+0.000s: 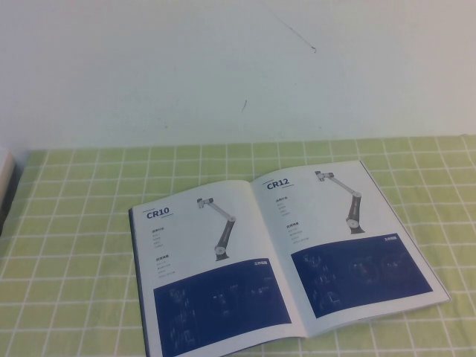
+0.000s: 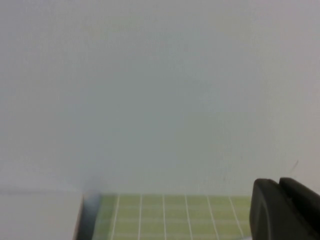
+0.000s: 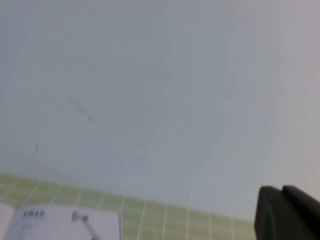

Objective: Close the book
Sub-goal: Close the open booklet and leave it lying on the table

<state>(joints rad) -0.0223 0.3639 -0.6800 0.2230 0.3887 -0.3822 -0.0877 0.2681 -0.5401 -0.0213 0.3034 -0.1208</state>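
So the book (image 1: 282, 256) is lying wide open and flat on the green checked cloth (image 1: 74, 223) over the bench, a bit right of centre. It's spread at the CR10 page (image 1: 208, 275) and the CR12 page (image 1: 349, 238), spine running away from the robot. Not closed at all yet.

What I'd worry about: those pages look thin and glossy, so a push at the edge could lift a single leaf instead of the whole half, or crease it. The book could also just skate across the cloth, or drag the cloth into a wrinkle, if it's pushed sideways with no lift.

The views disagree a lot. The high view shows the whole book but neither arm. The left gripper (image 2: 282, 210) is only a dark lump in its own wrist view, held up facing the wall over the bench's far edge, no book in sight. The right gripper (image 3: 285, 212) is the same deal, but its view catches the far corner of the CR12 page. Jaws on both – honestly can't tell.
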